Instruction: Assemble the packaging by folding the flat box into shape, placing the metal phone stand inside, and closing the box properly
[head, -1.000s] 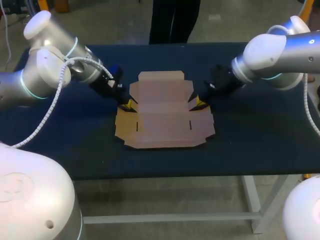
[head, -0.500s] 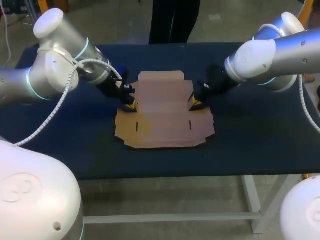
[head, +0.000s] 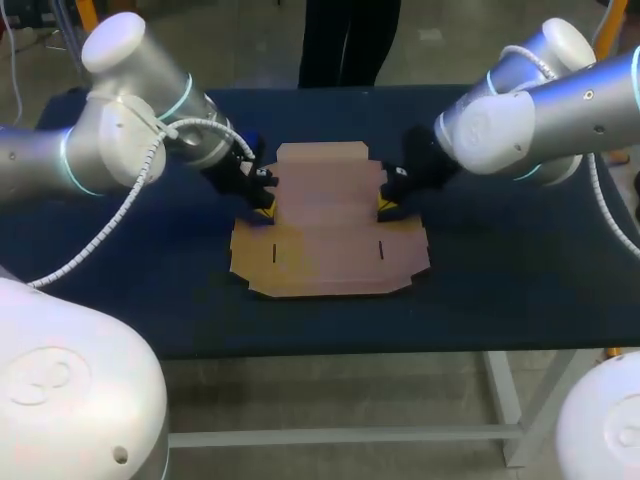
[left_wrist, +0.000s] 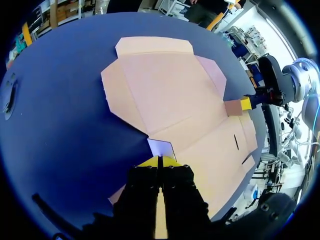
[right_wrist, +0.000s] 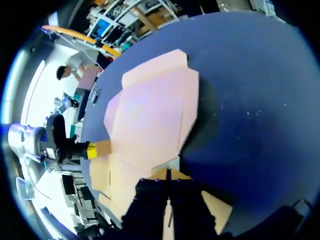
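the flat box (head: 330, 235) is matt cardboard, the table (head: 500, 290) dull cloth, the left arm (head: 110, 150) and right arm (head: 550, 110) glossy.

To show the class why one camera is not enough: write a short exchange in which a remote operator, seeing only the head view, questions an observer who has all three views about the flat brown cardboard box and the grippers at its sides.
Operator: My left gripper hides one side of the flat brown cardboard box. Are its fingers open?
Observer: No. The left wrist view shows them shut together, with a small cardboard flap standing raised just ahead of the tips.
Operator: And the right gripper?
Observer: Its wrist view shows the same: fingers shut, and the right-side flap raised just ahead of them.
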